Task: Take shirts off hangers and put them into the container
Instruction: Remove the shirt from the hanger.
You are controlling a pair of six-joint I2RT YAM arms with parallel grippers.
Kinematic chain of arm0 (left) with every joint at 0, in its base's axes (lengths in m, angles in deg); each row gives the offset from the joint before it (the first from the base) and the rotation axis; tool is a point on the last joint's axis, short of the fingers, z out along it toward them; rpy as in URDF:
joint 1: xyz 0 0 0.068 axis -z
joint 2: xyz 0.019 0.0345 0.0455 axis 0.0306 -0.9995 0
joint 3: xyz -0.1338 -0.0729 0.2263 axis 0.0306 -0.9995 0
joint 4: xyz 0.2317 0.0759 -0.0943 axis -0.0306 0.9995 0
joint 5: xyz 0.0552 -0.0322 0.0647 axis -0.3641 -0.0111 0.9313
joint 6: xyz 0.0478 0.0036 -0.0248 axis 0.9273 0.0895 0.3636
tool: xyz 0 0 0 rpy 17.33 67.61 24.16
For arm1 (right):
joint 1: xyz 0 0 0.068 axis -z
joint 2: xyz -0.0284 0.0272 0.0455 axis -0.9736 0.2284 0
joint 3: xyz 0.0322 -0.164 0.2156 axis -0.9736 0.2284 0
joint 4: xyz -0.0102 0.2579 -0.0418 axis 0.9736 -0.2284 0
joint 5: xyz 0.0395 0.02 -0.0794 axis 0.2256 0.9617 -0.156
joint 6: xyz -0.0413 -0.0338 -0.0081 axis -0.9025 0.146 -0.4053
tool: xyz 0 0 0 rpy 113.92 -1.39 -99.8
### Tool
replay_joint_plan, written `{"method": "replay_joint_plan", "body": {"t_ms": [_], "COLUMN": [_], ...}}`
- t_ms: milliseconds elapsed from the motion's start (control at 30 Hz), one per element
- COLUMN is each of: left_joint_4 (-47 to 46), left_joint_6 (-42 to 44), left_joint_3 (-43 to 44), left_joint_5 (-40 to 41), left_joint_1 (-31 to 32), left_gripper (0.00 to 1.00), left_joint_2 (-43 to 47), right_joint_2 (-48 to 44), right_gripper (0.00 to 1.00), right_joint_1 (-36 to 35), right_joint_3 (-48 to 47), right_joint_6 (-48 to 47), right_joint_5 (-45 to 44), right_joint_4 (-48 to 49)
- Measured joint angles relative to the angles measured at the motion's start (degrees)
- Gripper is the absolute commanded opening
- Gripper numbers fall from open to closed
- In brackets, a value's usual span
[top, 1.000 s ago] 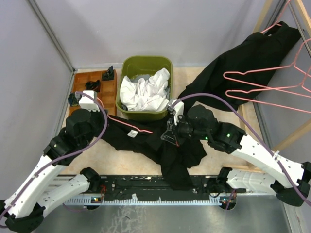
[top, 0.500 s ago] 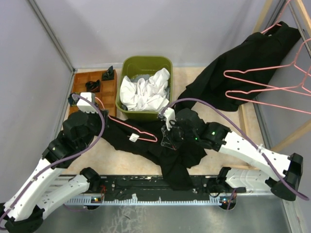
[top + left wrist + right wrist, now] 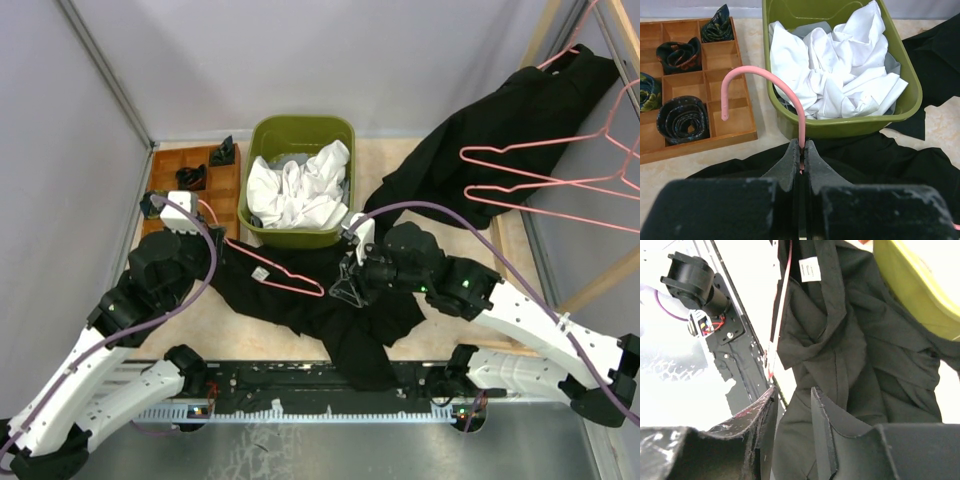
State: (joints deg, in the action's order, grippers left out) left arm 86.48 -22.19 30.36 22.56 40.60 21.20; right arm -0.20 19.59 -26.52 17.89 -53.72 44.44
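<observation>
The olive-green tub [image 3: 256,138] sits at the back, filled with a crumpled white shirt [image 3: 300,188] over a grey shirt [image 3: 790,31]. A black shirt [image 3: 355,320] sprawls rumpled in front, against its near wall, with a pink hanger [image 3: 802,131] at its collar, hook upright. Another black shirt [image 3: 500,125] hangs at right beside bare pink hangers [image 3: 464,156].

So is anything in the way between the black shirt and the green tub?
Nothing between them: the black shirt lies against the tub. But the hanger, held by the left gripper, looks partly in it, and a white shirt mostly fills the tub.
</observation>
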Motion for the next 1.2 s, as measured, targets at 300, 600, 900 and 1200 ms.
{"method": "replay_joint_plan", "body": {"t_ms": [300, 600, 900, 1200], "left_joint_4": [-1.09, -2.01, -5.03, -8.83], "left_joint_6": [0.44, 0.9, 3.32, 2.91], "left_joint_3": [-0.02, -0.02, -0.02, -0.02], "left_joint_5": [-2.69, -7.15, -19.02, -27.89], "left_joint_1": [0.0, 0.0, 0.0, 0.0], "left_gripper": [0.0, 0.0, 0.0, 0.0], "left_joint_2": [-1.53, -3.61, -9.27, -11.69], "right_joint_2": [-0.28, 8.61, 13.9, 14.78], "right_gripper": [0.62, 0.63, 0.66, 0.64], "right_joint_1": [0.0, -0.09, -1.18, -1.18], "right_joint_3": [0.11, -1.16, -4.96, -4.92], "right_joint_6": [2.25, 3.3, 4.0, 11.1], "right_joint_5": [3.04, 5.05, 2.56, -0.98], "right_joint_4": [6.51, 6.6, 5.27, 13.46]}}
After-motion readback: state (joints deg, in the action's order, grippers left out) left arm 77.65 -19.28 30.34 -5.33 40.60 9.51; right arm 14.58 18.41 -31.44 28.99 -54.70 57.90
